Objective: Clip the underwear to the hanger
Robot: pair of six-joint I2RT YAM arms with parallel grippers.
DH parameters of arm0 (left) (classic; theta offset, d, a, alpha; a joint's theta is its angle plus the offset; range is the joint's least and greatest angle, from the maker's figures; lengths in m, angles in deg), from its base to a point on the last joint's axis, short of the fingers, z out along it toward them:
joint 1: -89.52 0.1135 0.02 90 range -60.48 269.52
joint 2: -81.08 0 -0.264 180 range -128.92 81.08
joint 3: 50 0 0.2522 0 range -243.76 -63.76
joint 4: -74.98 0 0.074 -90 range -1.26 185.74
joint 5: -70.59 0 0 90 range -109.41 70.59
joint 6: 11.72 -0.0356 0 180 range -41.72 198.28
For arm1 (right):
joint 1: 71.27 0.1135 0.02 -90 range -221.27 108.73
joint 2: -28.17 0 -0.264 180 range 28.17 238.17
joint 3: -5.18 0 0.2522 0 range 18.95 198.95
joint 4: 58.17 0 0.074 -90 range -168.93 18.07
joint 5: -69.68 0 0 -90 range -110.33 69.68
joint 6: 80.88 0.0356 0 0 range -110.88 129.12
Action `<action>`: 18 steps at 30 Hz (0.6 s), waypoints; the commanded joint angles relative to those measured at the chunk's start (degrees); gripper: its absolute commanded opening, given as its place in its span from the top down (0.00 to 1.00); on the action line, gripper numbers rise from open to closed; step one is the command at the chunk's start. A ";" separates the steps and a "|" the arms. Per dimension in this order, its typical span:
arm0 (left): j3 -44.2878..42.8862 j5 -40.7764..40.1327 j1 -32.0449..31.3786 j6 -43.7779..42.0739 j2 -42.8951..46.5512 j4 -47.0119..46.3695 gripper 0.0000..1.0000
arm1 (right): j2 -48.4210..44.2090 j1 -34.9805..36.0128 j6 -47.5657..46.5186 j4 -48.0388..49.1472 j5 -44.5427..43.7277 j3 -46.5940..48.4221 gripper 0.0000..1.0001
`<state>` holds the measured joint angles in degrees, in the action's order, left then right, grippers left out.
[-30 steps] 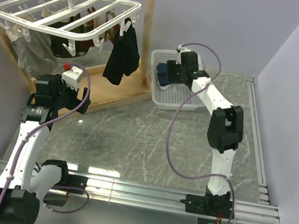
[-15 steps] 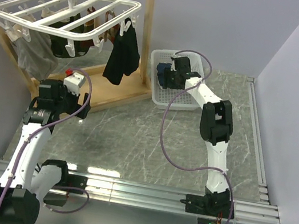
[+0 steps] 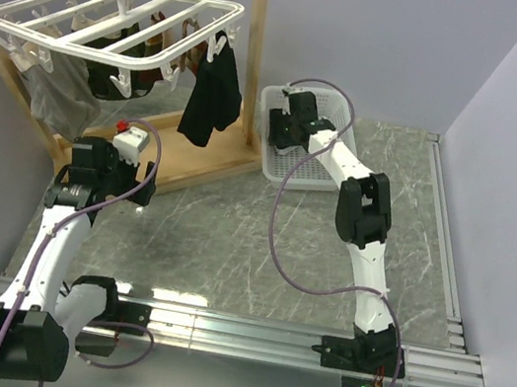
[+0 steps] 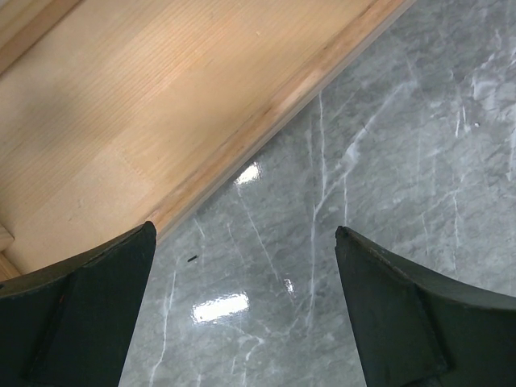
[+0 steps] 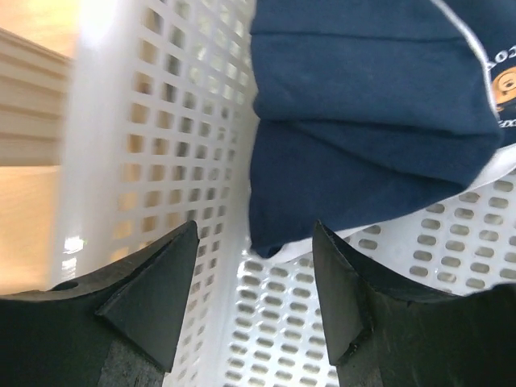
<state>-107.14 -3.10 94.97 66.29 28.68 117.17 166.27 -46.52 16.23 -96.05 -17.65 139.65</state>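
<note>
Right hand point(image 5: 254, 242) hung in the basket point(image 5: 185, 121), jaws partly apart at the edge of the underwear point(image 5: 363, 121), gripping nothing, left hand point(image 4: 242, 242), well left of the basket, gaped wide, empty.

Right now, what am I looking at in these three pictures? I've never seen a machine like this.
Two robot arms are bolted to a grey table, each ending in a two-finger gripper. The wide picture comes from a camera above and behind them. The other two come from wrist cameras looking past the fingers. A white basket holds navy underwear. A white clip hanger hangs on a wooden stand, with dark garments clipped to it. The right gripper is open at the underwear's corner. The left gripper is open over the table. Neither holds anything.
</note>
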 commanded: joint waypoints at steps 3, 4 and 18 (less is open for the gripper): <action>-1.80 -1.64 -0.09 -1.11 -0.95 -1.88 0.01 | 2.52 0.12 0.36 -1.37 -0.74 3.22 0.36; -1.80 -1.81 0.00 -1.02 -0.95 -2.06 0.01 | 2.61 0.03 0.27 -1.54 -0.92 3.39 0.37; -2.68 -1.64 -0.09 -2.86 -1.56 0.14 0.01 | 4.90 -0.14 -6.05 -10.77 -2.50 5.51 1.00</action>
<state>-107.16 -4.78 94.97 64.17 27.21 117.30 171.58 -46.50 13.02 -103.72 -18.85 144.20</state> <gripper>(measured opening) 0.994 0.046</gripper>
